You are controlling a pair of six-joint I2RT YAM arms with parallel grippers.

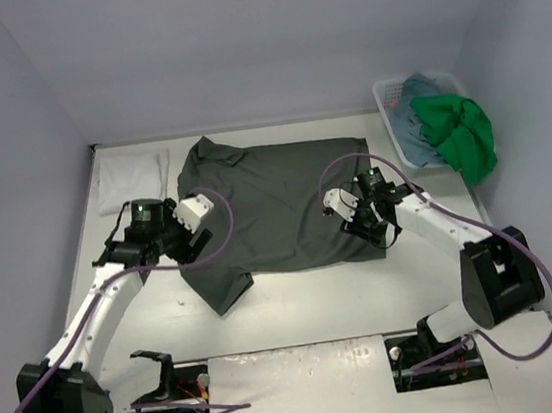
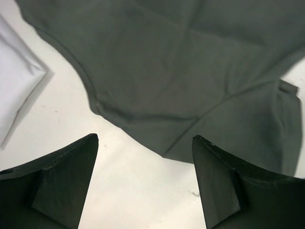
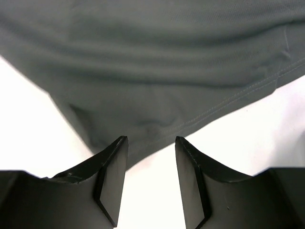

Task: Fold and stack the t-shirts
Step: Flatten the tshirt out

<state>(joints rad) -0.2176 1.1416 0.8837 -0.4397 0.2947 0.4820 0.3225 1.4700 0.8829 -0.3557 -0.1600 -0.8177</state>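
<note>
On the table (image 1: 299, 309), the dark grey-green cloth t-shirt (image 1: 275, 201) lies flat, long axis crosswise: collar left, hem right; the right pincer (image 3: 151, 140), jaws apart, has the hem's near corner just ahead of its tips, while the left pincer (image 2: 145, 138), wide apart, faces the near sleeve.

Dark grey-green t-shirt (image 1: 275, 201): spread flat mid-table, lightly wrinkled; sleeves at left, hem apparently at right.
White t-shirt (image 1: 132, 179): folded, far left, just beside the dark one.
Bright green t-shirt (image 1: 459, 134): crumpled, draped over the basket (image 1: 386, 112) rim.
Teal-blue t-shirt (image 1: 416, 114): bunched in the basket, partly under the green.
</note>
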